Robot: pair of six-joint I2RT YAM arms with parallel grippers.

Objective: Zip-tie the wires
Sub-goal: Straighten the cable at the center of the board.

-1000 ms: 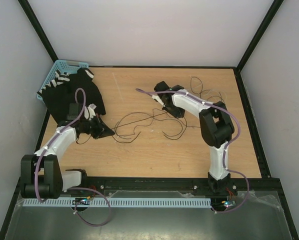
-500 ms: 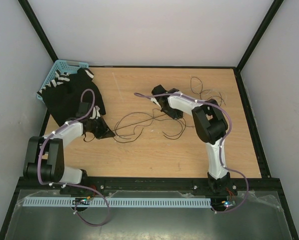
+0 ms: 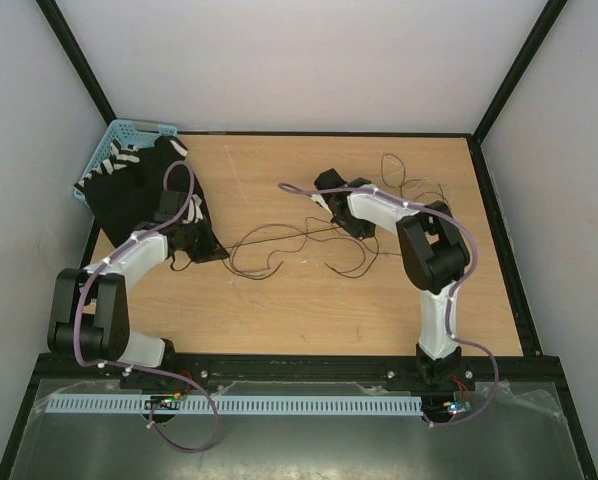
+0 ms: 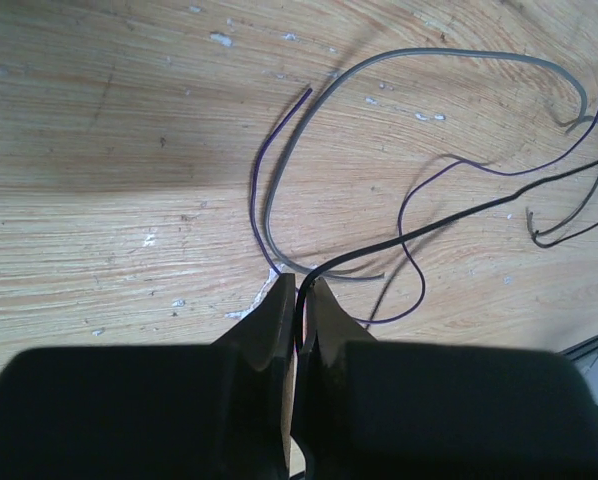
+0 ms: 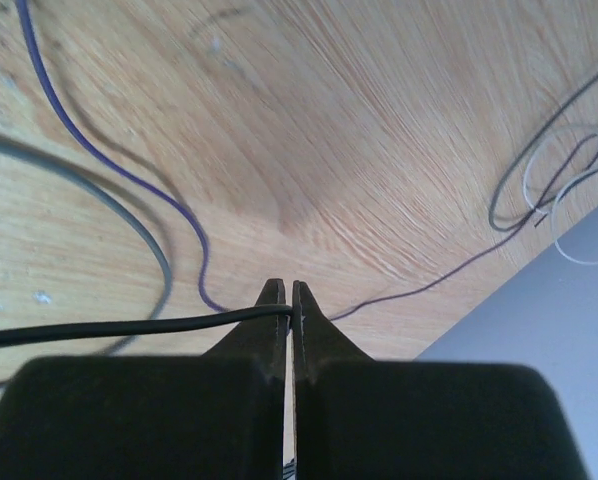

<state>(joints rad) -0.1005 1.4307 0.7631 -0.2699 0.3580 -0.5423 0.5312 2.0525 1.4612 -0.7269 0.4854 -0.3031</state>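
Observation:
The wires (image 3: 279, 250) lie as thin loose loops on the wooden table between my two arms. One black wire (image 3: 279, 238) runs almost straight from my left gripper (image 3: 219, 254) to my right gripper (image 3: 351, 228). In the left wrist view the left gripper (image 4: 299, 285) is shut on this black wire (image 4: 459, 215), with grey (image 4: 429, 55) and purple (image 4: 264, 170) wires on the wood ahead. In the right wrist view the right gripper (image 5: 286, 295) is shut on the black wire (image 5: 99, 328), which leads off to the left. I cannot pick out a zip tie.
A black cloth with white stripes (image 3: 139, 190) lies at the back left, half over a blue basket (image 3: 119, 135). More thin wire loops (image 3: 409, 180) curl at the back right behind the right arm. A black frame (image 3: 309, 362) borders the table's near edge.
The left arm has folded in and its gripper has shifted slightly towards the back. The right gripper moved left, then back right. The black wire between them now runs straighter.

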